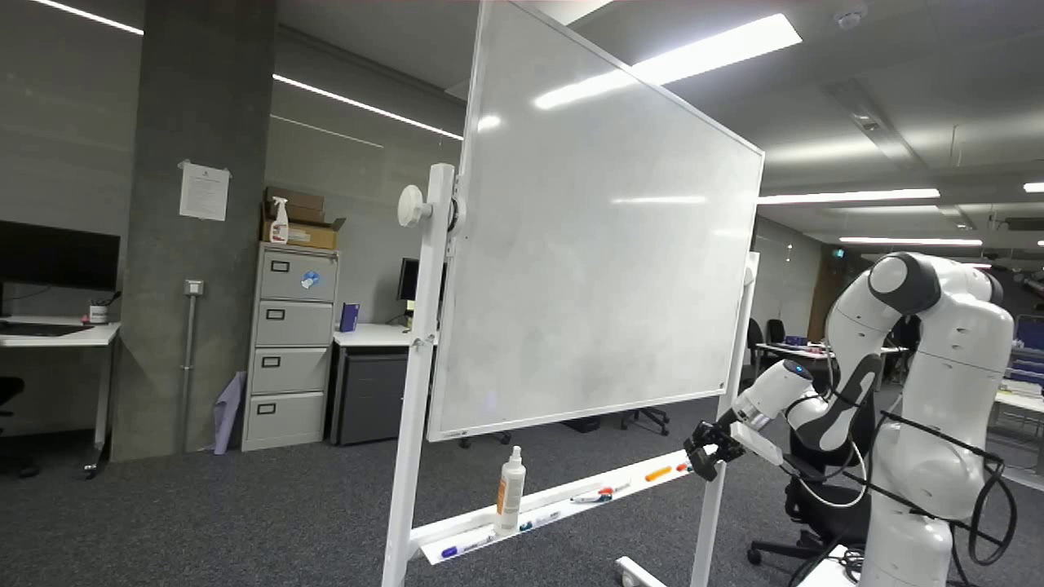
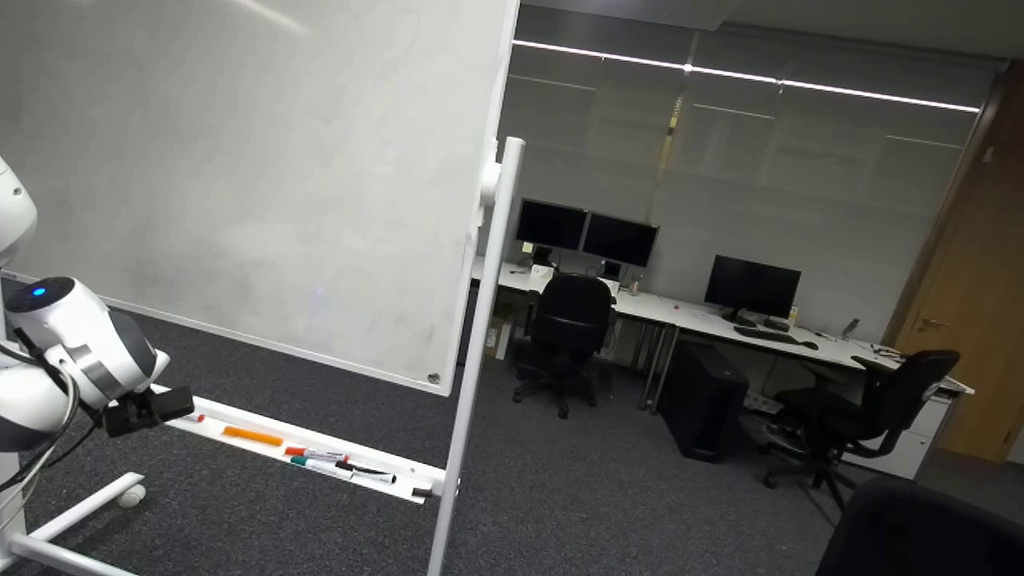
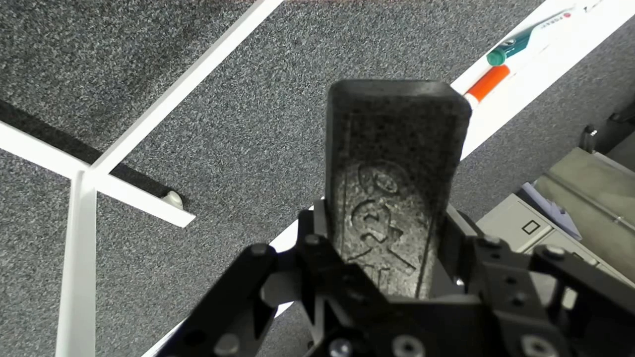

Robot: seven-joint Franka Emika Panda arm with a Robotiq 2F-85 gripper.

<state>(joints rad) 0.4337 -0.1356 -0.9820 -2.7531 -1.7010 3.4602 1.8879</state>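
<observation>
A dark, speckled block with a figure pressed into its face, which looks like a whiteboard eraser (image 3: 397, 134), stands between the fingers in the wrist view. My gripper (image 3: 384, 220) is shut on its two sides, and the block sticks out well past the fingertips. In an exterior view the gripper (image 1: 712, 450) hangs at the near-arm end of the marker tray (image 1: 457, 528), below the whiteboard (image 1: 603, 244). The dark block (image 2: 172, 403) shows at the hand's front in an exterior view, apart from the board. Whether it touches the tray I cannot tell.
On the tray stand a spray bottle (image 1: 510, 493) and an orange marker (image 2: 253, 436), with several other markers lying along it. A white post (image 1: 711, 522) rises close to the hand. The stand's foot (image 3: 144, 198) is on the carpet. An office chair (image 1: 824, 497) is beside the arm.
</observation>
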